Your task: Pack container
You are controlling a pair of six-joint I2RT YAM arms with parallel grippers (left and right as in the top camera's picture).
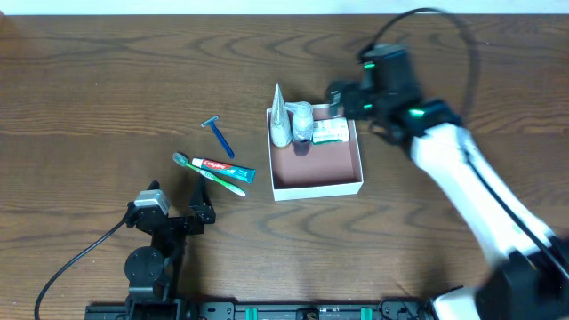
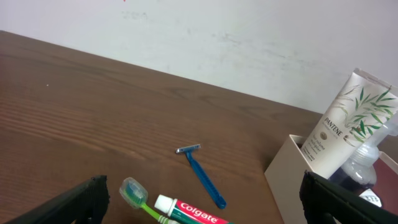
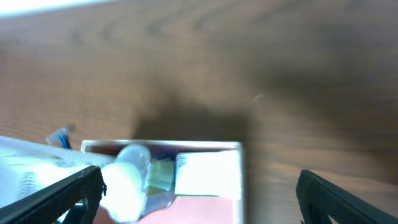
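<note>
The container [image 1: 318,188], a shallow white box with a reddish-brown inside, sits mid-table. At its far end it holds a white Pantene tube [image 1: 281,116], a small clear bottle [image 1: 303,122] and a green-white carton [image 1: 331,132]. A blue razor [image 1: 218,135], a green toothbrush [image 1: 203,173] and a Colgate toothpaste tube [image 1: 228,169] lie on the table left of it. My left gripper [image 1: 197,216] is open and empty, low at the front left, just short of the toothpaste [image 2: 189,213]. My right gripper [image 1: 343,96] is open and empty above the container's far edge [image 3: 161,145].
The table is dark wood. In the left wrist view the razor [image 2: 202,174] and toothbrush [image 2: 134,193] lie ahead, with the container's wall [image 2: 286,180] and the Pantene tube [image 2: 348,121] at the right. A black cable [image 1: 80,258] runs at the front left.
</note>
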